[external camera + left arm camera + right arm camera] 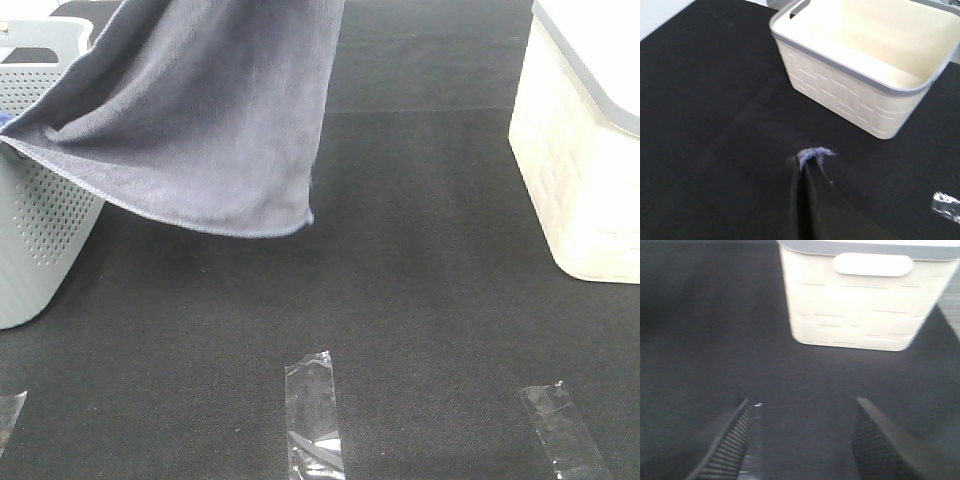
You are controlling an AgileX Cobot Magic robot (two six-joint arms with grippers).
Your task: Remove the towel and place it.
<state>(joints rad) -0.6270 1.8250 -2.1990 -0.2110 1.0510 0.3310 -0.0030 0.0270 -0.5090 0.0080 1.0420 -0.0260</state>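
Over the left side of the black bench [420, 300] the towel [200, 110] is hung long-axis down from the left claw [805, 167], which is clamped on a tuft of it, one end draped over the grey basket [40, 230] at the left edge. The cream basket [580, 190] is set at the right edge, bare bench between; the right claw [805, 435], nearer it, is held with jaws spread, empty

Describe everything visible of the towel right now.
The towel is greyish-lavender terry with a thin stitched hem along its curved lower edge. It hangs lifted, its top out of frame in the high view, one lower corner dangling free above the black mat. Its left part drapes over the rim of the perforated grey basket. In the left wrist view, the shut left gripper pinches a small tuft of it.
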